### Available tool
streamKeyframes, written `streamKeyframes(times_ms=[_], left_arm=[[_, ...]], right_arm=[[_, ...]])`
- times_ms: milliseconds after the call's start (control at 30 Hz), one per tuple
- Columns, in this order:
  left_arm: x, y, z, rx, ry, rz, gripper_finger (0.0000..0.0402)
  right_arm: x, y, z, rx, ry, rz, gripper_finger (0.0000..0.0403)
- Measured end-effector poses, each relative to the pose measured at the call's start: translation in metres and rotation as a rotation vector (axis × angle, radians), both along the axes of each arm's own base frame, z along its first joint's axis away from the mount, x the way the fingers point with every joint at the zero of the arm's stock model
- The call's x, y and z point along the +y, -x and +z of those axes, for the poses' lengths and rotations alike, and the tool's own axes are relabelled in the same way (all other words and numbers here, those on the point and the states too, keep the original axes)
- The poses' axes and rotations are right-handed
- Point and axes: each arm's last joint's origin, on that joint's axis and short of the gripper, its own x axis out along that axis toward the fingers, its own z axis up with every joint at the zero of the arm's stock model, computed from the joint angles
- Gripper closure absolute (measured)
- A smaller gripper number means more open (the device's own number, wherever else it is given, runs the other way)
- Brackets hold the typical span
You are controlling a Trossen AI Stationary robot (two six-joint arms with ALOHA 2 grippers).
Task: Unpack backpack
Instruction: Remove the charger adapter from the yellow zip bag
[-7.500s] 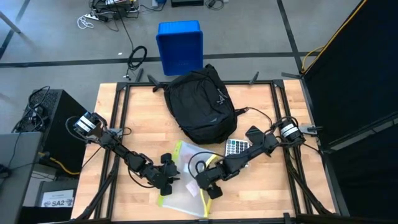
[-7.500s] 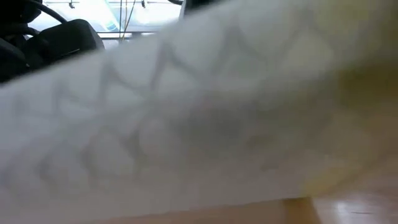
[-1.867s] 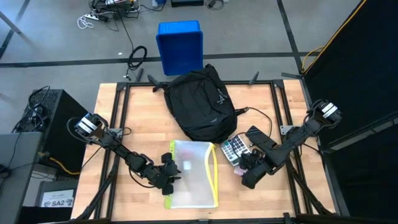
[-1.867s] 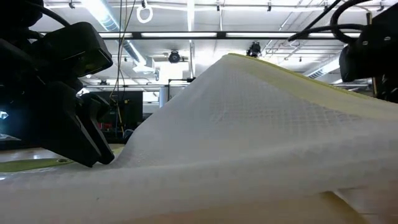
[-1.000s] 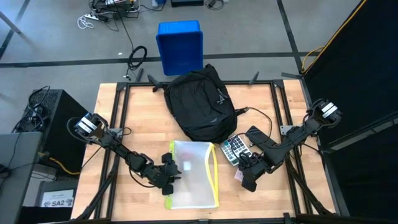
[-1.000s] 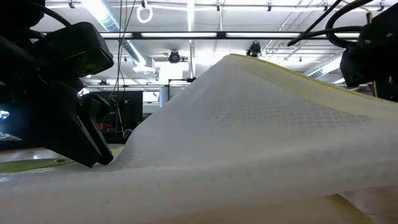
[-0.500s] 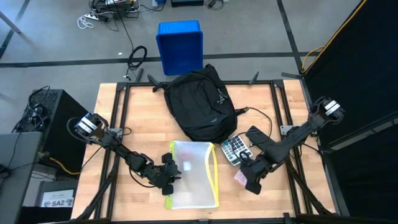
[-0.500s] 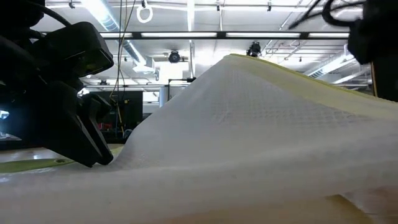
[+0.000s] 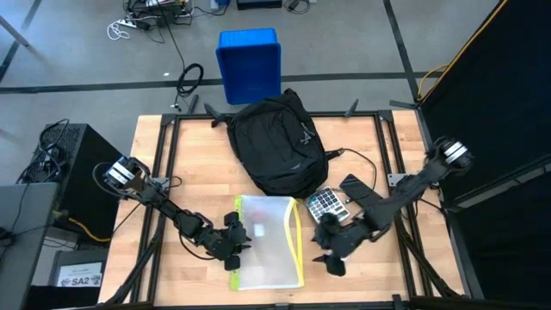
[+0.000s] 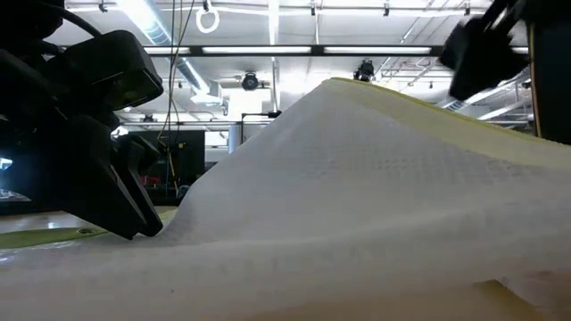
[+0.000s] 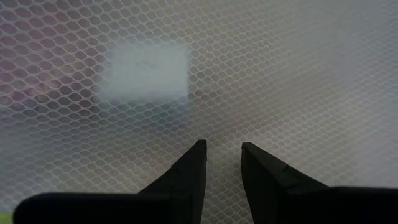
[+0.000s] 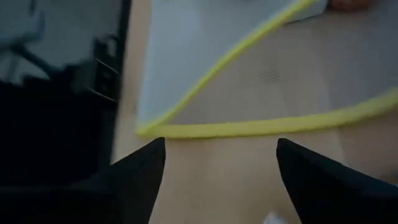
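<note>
Overhead, the backpack (image 9: 279, 145) lies at the far middle of the wooden table (image 9: 194, 164), its top near the far edge, with bare wood to its left and right. Nearer the front lies a translucent mesh pouch (image 9: 265, 241) with a yellow zip edge, and a calculator (image 9: 327, 205) sits between the pouch and the backpack's near right corner. The left gripper (image 9: 236, 240) rests at the pouch's left edge; its wrist view shows the two fingers (image 11: 186, 177) set close together, pressed against the mesh with only a narrow gap. The right gripper (image 9: 328, 254) hangs just right of the pouch, over bare wood near the front edge; its wrist view shows the fingers (image 12: 140, 171) spread wide, grasping nothing, with the yellow edge beyond them. From table height, the pouch (image 10: 357, 205) fills the lower part of the picture and hides the backpack.
</note>
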Motion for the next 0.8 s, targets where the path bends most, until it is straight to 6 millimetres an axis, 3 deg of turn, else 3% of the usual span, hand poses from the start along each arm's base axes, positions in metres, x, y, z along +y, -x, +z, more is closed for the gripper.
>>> streamKeyframes(times_ms=[200,500,800], left_arm=[[0.000,0.000,0.000,-0.001,-0.002,0.001,0.0328],[0.000,0.000,0.000,-0.003,-0.011,0.003,0.0328],[0.000,-0.001,0.000,-0.016,-0.047,-0.016,0.0328]], right_arm=[[-0.016,-0.030,-0.034,0.130,0.205,0.051,0.0158],[-0.009,-0.084,-0.023,0.021,0.278,0.143,0.0181],[-0.011,-0.136,-0.058,0.035,0.438,0.195,0.0179]])
